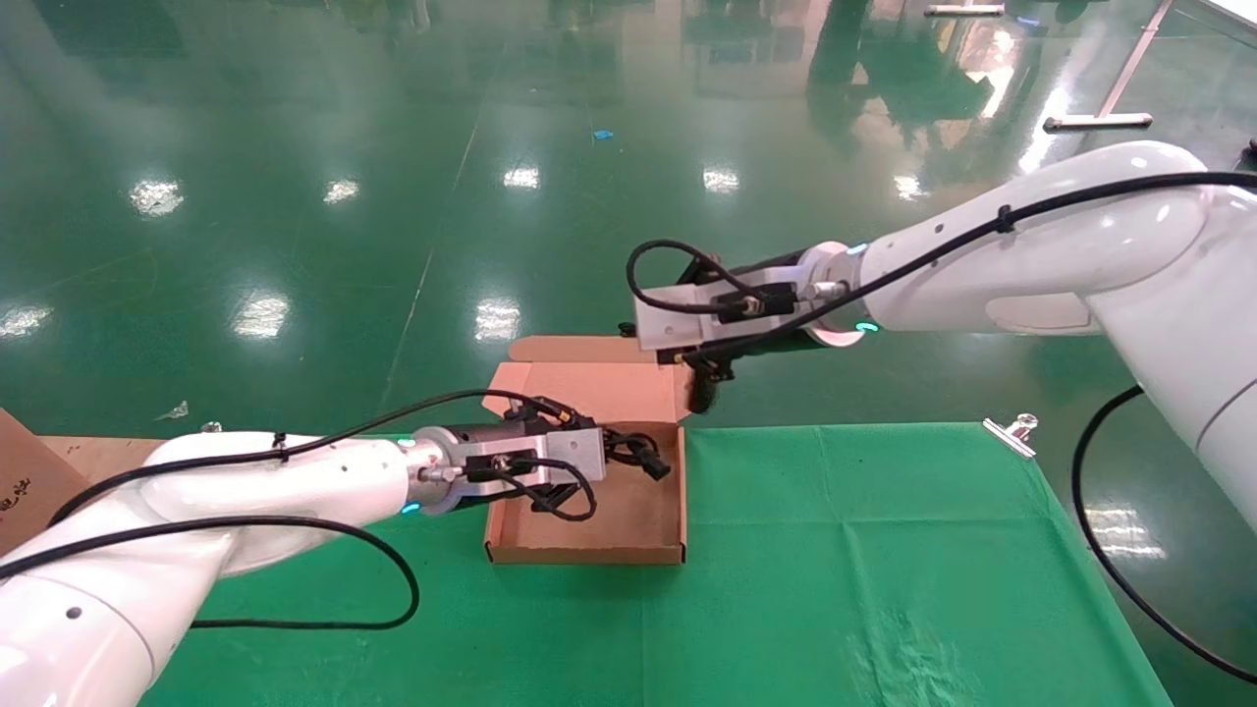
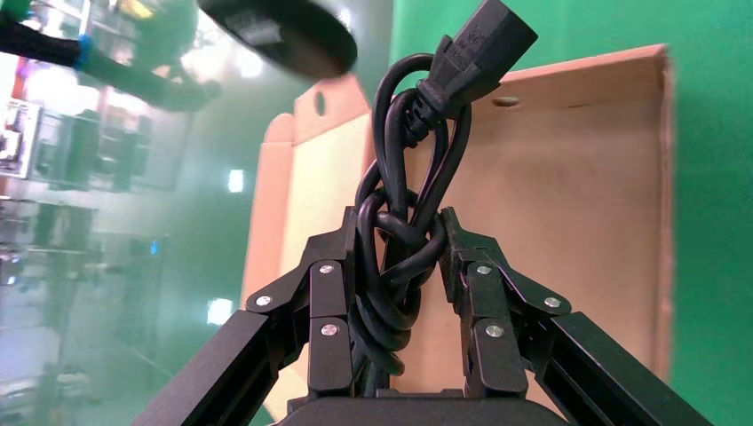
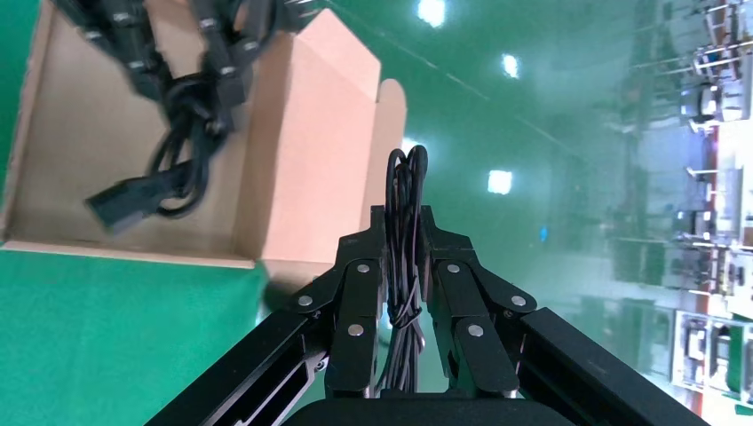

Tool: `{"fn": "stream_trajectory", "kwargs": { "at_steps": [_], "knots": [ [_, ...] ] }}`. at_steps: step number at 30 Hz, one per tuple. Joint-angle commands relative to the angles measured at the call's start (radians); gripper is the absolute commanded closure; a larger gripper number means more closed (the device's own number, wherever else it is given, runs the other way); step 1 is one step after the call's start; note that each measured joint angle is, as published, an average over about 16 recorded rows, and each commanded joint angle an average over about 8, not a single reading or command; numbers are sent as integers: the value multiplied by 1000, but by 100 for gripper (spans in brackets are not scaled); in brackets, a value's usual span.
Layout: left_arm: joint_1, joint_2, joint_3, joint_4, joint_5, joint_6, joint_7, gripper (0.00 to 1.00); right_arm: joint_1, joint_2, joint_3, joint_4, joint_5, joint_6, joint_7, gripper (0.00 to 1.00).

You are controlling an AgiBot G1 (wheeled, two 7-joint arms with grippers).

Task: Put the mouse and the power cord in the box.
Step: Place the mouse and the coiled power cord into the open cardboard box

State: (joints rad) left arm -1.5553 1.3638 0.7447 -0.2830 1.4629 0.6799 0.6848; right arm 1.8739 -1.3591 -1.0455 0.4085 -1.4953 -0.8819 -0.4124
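Observation:
The brown box (image 1: 628,520) lies open on the green cloth, its lid folded back toward the far edge. My left gripper (image 1: 614,447) hovers over the box's inside, shut on the power cord (image 2: 400,240), a knotted black bundle whose plug (image 2: 479,44) hangs ahead of the fingers. My right gripper (image 1: 692,365) is above the box's far right corner, over the lid, shut on a thin black cable bundle (image 3: 404,191). The black mouse (image 1: 702,393) dangles below it and shows as a dark oval (image 2: 280,34) in the left wrist view.
The green cloth (image 1: 884,570) covers the table, with open cloth right of the box. A metal clip (image 1: 1011,432) sits at the cloth's far right corner. Brown cardboard (image 1: 25,481) stands at the left edge. Beyond the table is glossy green floor.

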Motion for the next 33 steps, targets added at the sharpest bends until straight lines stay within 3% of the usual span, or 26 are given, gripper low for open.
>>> {"fn": "stream_trajectory", "kwargs": {
  "at_steps": [1, 22, 28, 33],
  "knots": [
    [4, 0, 7, -1, -18, -4, 5, 0, 4, 1, -8, -12, 9, -6, -5, 100],
    [-27, -7, 78, 48, -145, -33, 0, 0, -19, -7, -81, 26, 116, 7, -22, 100],
    [-75, -32, 59, 114, -180, -109, 15, 0, -33, -13, -126, 105, 150, 50, 4, 100],
    [-107, -105, 32, 155, -218, -67, 30, 0, -59, -17, -185, 188, 179, 111, 41, 100]
  ]
}}
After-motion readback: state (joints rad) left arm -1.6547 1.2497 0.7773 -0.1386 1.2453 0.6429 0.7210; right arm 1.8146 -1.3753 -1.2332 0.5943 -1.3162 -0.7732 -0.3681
